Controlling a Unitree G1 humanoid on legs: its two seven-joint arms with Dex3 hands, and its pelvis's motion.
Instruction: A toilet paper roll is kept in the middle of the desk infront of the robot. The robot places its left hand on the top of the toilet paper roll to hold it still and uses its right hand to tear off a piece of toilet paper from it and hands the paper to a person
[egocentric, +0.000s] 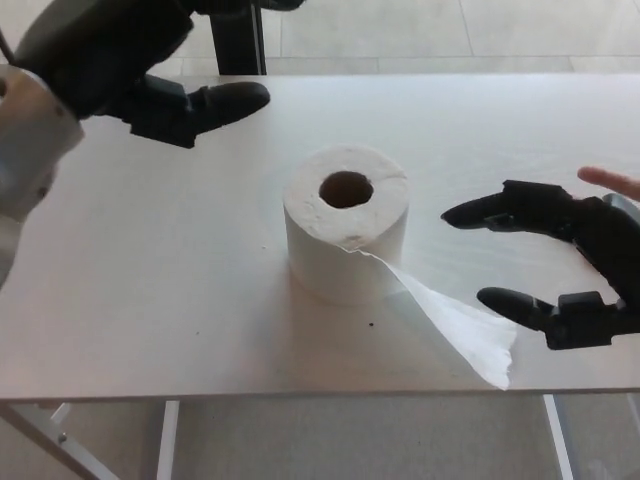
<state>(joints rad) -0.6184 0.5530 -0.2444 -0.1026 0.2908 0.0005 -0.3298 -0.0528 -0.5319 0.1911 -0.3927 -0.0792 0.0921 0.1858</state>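
Head view: roll (346, 237) stood upright mid-desk (150, 300), core hole facing up, loose tail (455, 330) trailing toward front right edge. Left hand (165, 95) hovered upper left, fingers apart, empty. Right hand (560, 265) beside tail, spread, empty. Person's fingertip (610, 181) at right edge.

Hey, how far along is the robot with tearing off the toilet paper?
Nothing is done yet. The toilet paper roll stands upright on the desk, its loose tail attached. In hand: the left hand hovers up-left of the roll, not touching; the right hand is open beside the tail. Left: steadying, tearing, handing over to the person's fingertip.
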